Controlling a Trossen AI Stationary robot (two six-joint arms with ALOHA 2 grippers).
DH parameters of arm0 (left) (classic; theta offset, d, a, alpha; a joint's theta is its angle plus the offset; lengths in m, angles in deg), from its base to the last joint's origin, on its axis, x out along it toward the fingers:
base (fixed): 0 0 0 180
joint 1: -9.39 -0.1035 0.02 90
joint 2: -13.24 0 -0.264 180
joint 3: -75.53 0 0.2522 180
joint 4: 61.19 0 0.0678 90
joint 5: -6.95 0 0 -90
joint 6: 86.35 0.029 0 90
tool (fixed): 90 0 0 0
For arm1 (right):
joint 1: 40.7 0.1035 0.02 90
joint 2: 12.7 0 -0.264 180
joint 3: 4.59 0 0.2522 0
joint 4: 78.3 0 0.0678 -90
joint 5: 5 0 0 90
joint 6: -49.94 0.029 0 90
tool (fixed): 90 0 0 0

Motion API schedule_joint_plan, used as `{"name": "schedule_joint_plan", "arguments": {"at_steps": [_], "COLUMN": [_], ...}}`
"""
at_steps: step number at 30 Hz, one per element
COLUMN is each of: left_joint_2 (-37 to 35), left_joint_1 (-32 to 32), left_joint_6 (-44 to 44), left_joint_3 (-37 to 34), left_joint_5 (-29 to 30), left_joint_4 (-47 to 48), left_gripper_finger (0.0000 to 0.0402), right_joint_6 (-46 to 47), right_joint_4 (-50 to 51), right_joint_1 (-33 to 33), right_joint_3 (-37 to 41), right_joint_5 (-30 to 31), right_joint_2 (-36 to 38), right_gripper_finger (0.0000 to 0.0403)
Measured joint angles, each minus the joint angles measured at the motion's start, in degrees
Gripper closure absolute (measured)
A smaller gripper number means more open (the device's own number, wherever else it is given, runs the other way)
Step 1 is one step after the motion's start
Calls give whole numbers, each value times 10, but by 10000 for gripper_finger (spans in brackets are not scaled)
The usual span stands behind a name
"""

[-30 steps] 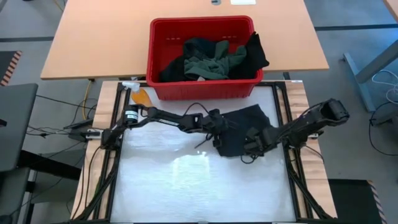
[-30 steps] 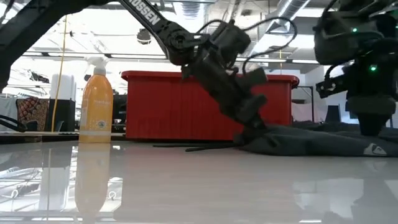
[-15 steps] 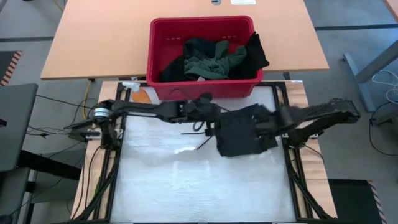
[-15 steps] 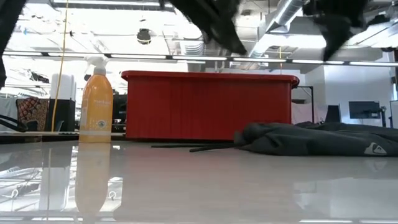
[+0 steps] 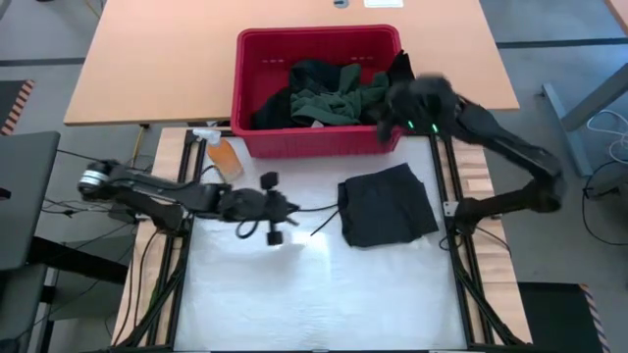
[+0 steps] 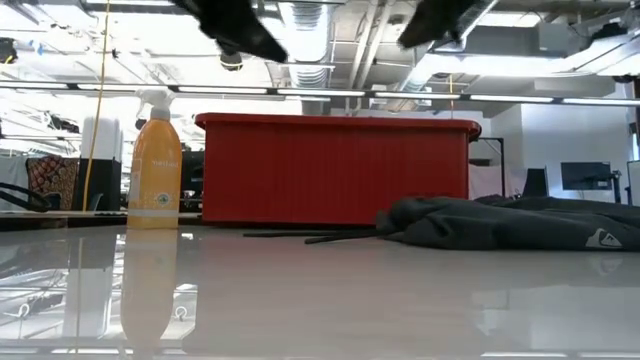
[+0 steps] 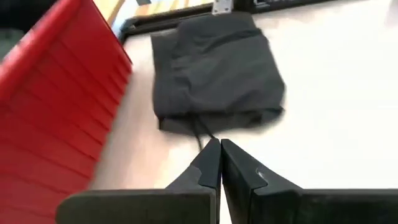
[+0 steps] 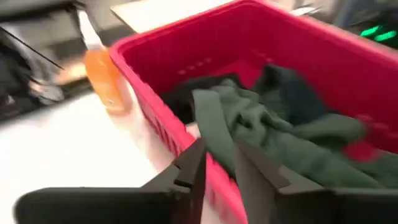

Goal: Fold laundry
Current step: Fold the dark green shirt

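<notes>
A black garment [image 5: 388, 206] lies folded flat on the white table, its drawstring [image 5: 319, 224] trailing toward the table's left; the left wrist view shows it too [image 7: 217, 68]. My left gripper [image 5: 285, 209] hangs shut and empty above the table, left of the drawstring's end. More laundry, a green shirt [image 5: 339, 98] among black pieces, is heaped in the red basket [image 5: 257, 59]. My right gripper [image 8: 219, 155] hovers open above the basket's near right part, pointing at the green shirt [image 8: 267, 124] and touching nothing.
An orange spray bottle [image 5: 221, 152] stands at the basket's near left corner, also in the low view [image 6: 155, 165]. The basket [image 6: 335, 170] sits across the far edge of the white table, against a wooden table behind. Black frame rails run along both sides.
Both grippers have come up off the folded black garment, which stays flat where it lay. My left gripper has drawn back toward the table's left and risen. My right gripper has risen, swung toward the far edge over the basket, and tipped from pointing down toward level.
</notes>
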Motion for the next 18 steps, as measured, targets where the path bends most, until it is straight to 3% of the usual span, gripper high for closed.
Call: {"name": "schedule_joint_plan", "arguments": {"at_steps": [3, 11, 18], "left_joint_2": [-47, -107, -107], "left_joint_1": [13, 19, 19], "left_joint_6": [-26, -16, -20], "left_joint_3": [-52, -126, -153], "left_joint_5": [-1, 4, 4], "left_joint_4": [-7, -7, -3], "left_gripper_finger": [402, 364, 301], "right_joint_6": [-1, 0, 9], "right_joint_4": [-45, -26, 79], "right_joint_1": [-53, -82, -80], "right_joint_3": [-13, -128, -242], "right_joint_5": [-85, -82, -80], "right_joint_2": [-71, -244, -336], "right_gripper_finger": [249, 137, 118]}}
